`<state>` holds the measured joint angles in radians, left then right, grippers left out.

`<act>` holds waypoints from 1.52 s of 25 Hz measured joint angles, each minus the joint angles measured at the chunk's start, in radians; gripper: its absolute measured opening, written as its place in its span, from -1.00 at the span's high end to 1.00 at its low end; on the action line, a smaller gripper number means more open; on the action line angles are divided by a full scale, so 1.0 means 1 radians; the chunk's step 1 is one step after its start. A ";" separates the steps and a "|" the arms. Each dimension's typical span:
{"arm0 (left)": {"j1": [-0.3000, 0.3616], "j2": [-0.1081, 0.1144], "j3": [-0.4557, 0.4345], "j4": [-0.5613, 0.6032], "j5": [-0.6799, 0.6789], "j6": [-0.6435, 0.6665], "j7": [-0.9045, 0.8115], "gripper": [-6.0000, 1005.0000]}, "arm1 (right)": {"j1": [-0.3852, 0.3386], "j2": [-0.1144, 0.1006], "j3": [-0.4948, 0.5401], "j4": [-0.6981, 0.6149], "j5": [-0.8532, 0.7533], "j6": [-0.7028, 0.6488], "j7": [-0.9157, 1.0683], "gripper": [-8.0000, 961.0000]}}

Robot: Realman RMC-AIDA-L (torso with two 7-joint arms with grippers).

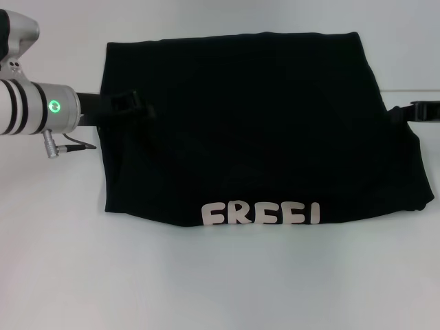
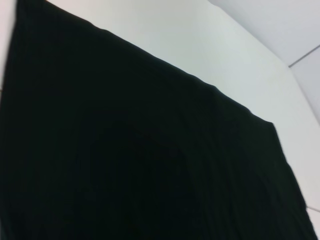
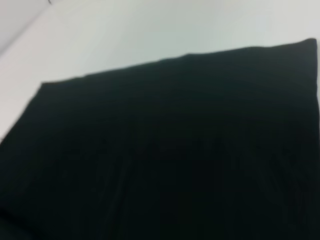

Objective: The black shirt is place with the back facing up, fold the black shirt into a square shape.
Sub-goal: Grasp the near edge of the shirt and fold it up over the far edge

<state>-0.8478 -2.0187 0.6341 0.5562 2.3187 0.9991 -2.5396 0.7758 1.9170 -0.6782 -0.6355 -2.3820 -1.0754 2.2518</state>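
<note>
Black shirt (image 1: 254, 130) spread mid-tabletop (image 1: 220, 282), lettering at six o'clock; left gripper (image 1: 127, 103) at nine o'clock, right gripper (image 1: 423, 110) at three o'clock, jaws' openness impossible to tell; best to hold both side edges evenly, lift together, fold square without dragging.

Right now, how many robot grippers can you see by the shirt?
2. The left gripper is over the black shirt at its left edge; the right gripper pokes in at the shirt's right edge, mostly out of view.
</note>
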 joint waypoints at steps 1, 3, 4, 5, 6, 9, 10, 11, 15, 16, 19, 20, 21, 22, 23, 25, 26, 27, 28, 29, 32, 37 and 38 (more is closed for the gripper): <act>0.000 -0.001 0.005 -0.003 0.000 -0.011 0.000 0.90 | 0.001 0.009 -0.020 0.000 0.000 0.027 0.001 0.84; 0.000 -0.001 0.007 -0.005 0.000 -0.023 0.000 0.90 | 0.006 0.023 -0.047 0.001 -0.003 0.073 0.003 0.84; 0.001 -0.001 0.006 -0.005 -0.002 -0.028 0.000 0.90 | 0.009 0.028 -0.053 0.001 -0.006 0.091 0.004 0.84; 0.001 -0.001 0.004 -0.003 -0.005 -0.036 0.000 0.90 | 0.013 0.032 -0.056 0.001 -0.010 0.110 0.004 0.84; 0.000 -0.001 0.002 0.000 -0.007 -0.043 -0.002 0.90 | 0.019 0.035 -0.058 0.001 -0.011 0.129 0.004 0.84; -0.006 0.000 -0.001 0.008 -0.011 -0.086 -0.017 0.90 | 0.037 0.038 -0.058 -0.001 -0.010 0.177 0.005 0.84; -0.007 0.000 -0.001 0.009 -0.012 -0.094 -0.020 0.90 | 0.044 0.039 -0.058 -0.002 -0.010 0.190 0.004 0.84; -0.009 0.000 -0.001 0.012 -0.014 -0.112 -0.024 0.89 | 0.053 0.040 -0.058 -0.005 -0.010 0.207 0.003 0.84; -0.015 -0.001 -0.001 0.014 -0.025 -0.179 -0.030 0.89 | 0.083 0.045 -0.071 -0.007 -0.020 0.275 -0.006 0.84; -0.016 -0.001 0.000 0.012 -0.030 -0.197 -0.031 0.89 | 0.089 0.046 -0.081 -0.004 -0.021 0.299 -0.006 0.84; -0.017 -0.007 0.005 0.002 -0.039 -0.236 -0.027 0.89 | 0.100 0.049 -0.121 0.023 -0.022 0.368 -0.007 0.84; -0.017 -0.010 0.008 -0.003 -0.040 -0.247 -0.025 0.89 | 0.103 0.051 -0.142 0.041 -0.022 0.400 -0.007 0.84; -0.017 -0.011 0.009 -0.009 -0.040 -0.256 -0.021 0.89 | 0.104 0.055 -0.160 0.054 -0.022 0.427 -0.007 0.84; -0.017 -0.012 0.010 -0.013 -0.040 -0.260 -0.017 0.89 | 0.106 0.058 -0.179 0.068 -0.022 0.457 -0.007 0.85; -0.017 -0.013 0.011 -0.019 -0.040 -0.268 -0.011 0.88 | 0.107 0.064 -0.193 0.081 -0.022 0.485 -0.007 0.84; -0.018 -0.015 0.013 -0.031 -0.039 -0.284 -0.001 0.88 | 0.108 0.077 -0.223 0.105 -0.022 0.550 -0.008 0.84; -0.018 -0.016 0.015 -0.035 -0.038 -0.292 0.000 0.88 | 0.108 0.083 -0.235 0.113 -0.022 0.573 -0.008 0.84; -0.019 -0.017 0.021 -0.037 -0.038 -0.300 0.001 0.88 | 0.108 0.087 -0.245 0.120 -0.022 0.592 -0.008 0.84; -0.019 -0.019 0.029 -0.039 -0.038 -0.311 0.001 0.88 | 0.110 0.091 -0.256 0.125 -0.022 0.609 -0.009 0.84; -0.019 -0.022 0.039 -0.039 -0.040 -0.321 0.001 0.88 | 0.111 0.093 -0.262 0.128 -0.022 0.616 -0.009 0.84; -0.020 -0.024 0.043 -0.036 -0.040 -0.326 0.000 0.88 | 0.113 0.094 -0.263 0.125 -0.020 0.622 -0.008 0.84; -0.027 -0.023 0.036 -0.030 -0.047 -0.327 -0.007 0.87 | 0.114 0.082 -0.245 0.104 -0.013 0.612 0.006 0.84; -0.027 -0.023 0.034 -0.027 -0.049 -0.328 -0.008 0.87 | 0.114 0.080 -0.239 0.101 -0.013 0.611 0.006 0.84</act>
<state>-0.8751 -2.0419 0.6677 0.5291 2.2697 0.6709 -2.5481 0.8903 1.9972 -0.9175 -0.5344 -2.3946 -0.4645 2.2581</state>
